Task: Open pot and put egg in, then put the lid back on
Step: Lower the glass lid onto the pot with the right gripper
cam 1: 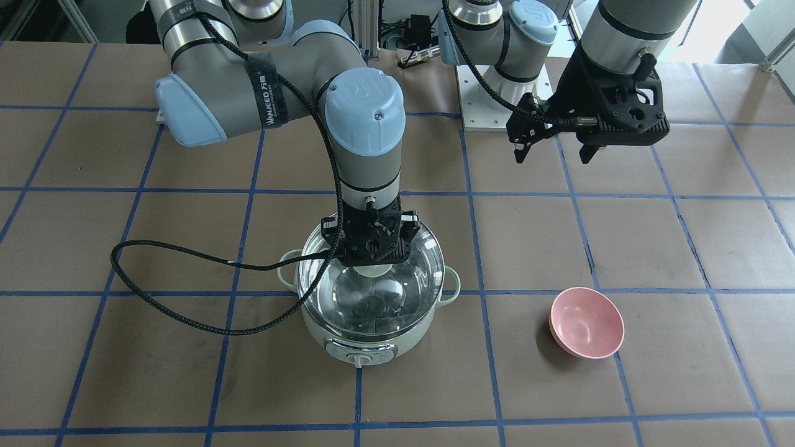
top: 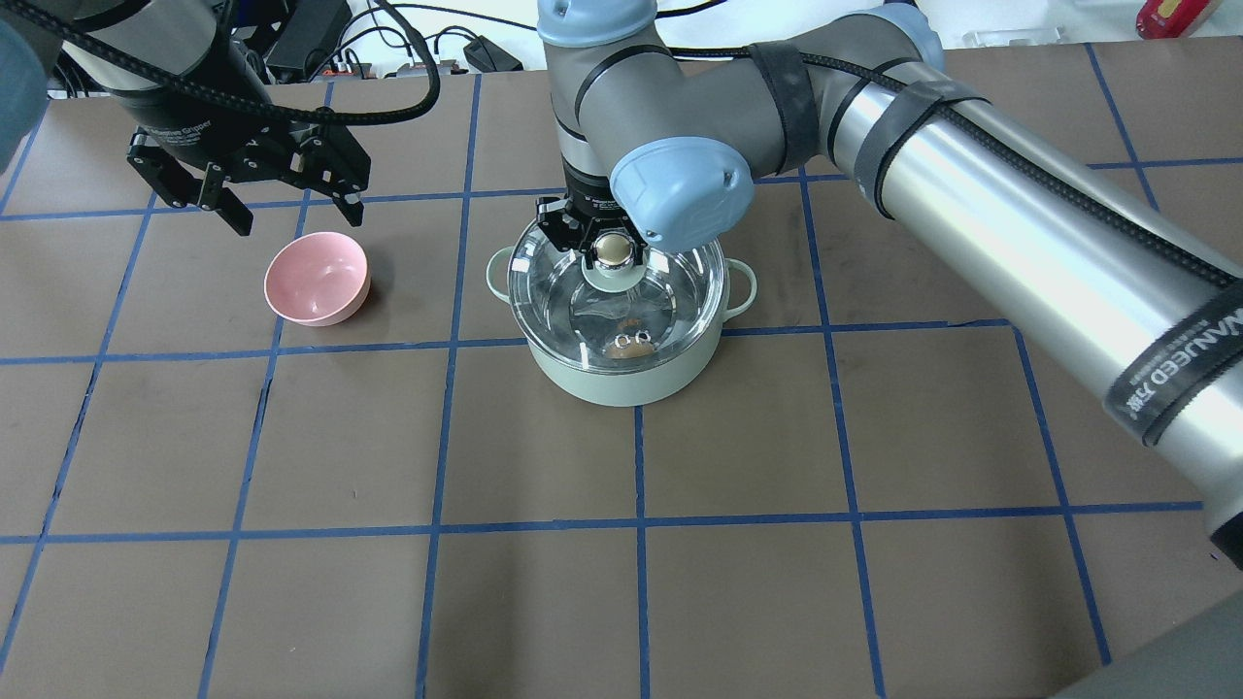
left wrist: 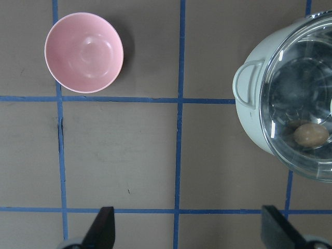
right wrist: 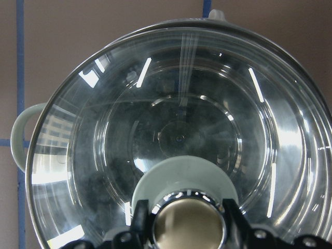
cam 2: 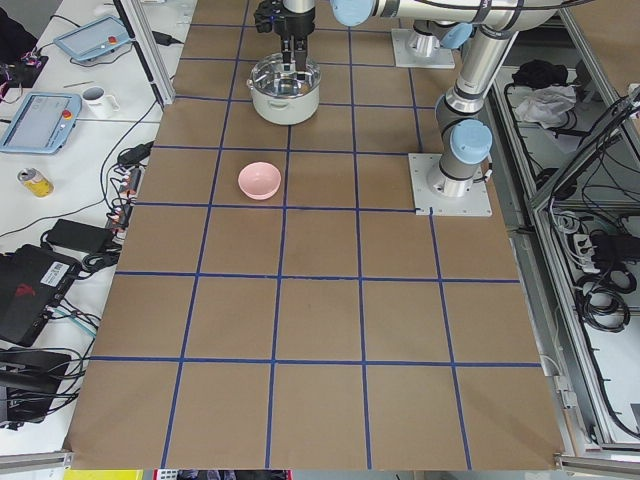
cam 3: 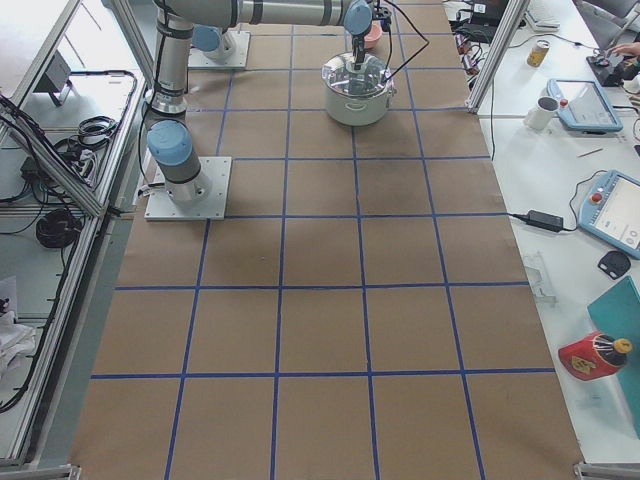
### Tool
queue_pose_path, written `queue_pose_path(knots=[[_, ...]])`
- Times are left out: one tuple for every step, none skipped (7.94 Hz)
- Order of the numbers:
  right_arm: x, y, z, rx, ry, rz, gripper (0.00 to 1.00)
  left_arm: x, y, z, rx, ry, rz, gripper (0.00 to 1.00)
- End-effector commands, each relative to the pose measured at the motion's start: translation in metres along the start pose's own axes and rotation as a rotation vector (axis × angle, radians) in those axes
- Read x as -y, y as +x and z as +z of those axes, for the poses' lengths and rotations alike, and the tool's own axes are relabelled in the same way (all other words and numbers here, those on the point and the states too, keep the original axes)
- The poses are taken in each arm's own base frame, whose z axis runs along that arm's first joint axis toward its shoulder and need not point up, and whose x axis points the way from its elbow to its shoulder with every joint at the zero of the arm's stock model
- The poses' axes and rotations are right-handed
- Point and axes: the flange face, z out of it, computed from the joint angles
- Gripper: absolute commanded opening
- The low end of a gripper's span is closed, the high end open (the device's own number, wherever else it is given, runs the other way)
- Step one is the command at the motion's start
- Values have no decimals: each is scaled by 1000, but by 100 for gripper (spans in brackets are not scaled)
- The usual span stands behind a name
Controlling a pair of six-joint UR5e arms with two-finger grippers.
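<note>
The pale green pot [cam 1: 366,338] stands mid-table, also in the overhead view [top: 621,383]. The clear glass lid [top: 680,282] covers it; I cannot tell whether it rests on the rim or hovers just above. The tan egg [top: 629,348] lies inside the pot, seen through the glass, also in the left wrist view [left wrist: 310,135]. My right gripper [top: 612,243] is shut on the lid's beige-gold knob [right wrist: 188,223], straight above the pot. My left gripper [top: 291,214] is open and empty, raised above the table beside the pot.
An empty pink bowl [top: 318,278] sits on the table to the left of the pot, below my left gripper. The right arm's black cable [cam 1: 155,292] loops over the table beside the pot. Blue tape lines grid the brown table.
</note>
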Motion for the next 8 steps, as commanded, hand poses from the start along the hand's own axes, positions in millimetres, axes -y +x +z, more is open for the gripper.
queue_pose_path(knots=[[0,0,2,-1,-1,-14,0,0,0,0,0,0,0,100],[0,0,0,-1,1,-15,0,0,0,0,0,0,0,100],[0,0,0,-2,2,-15,0,0,0,0,0,0,0,100],[1,0,1,-4,1,-18,0,0,0,0,0,0,0,100],[1,1,1,-5,3,-21,0,0,0,0,0,0,0,100],[3,2,-1,-1,19,-28,0,0,0,0,0,0,0,100],[3,2,0,-2,18,-28,0,0,0,0,0,0,0,100],[2,2,2,-4,17,-26,0,0,0,0,0,0,0,100]])
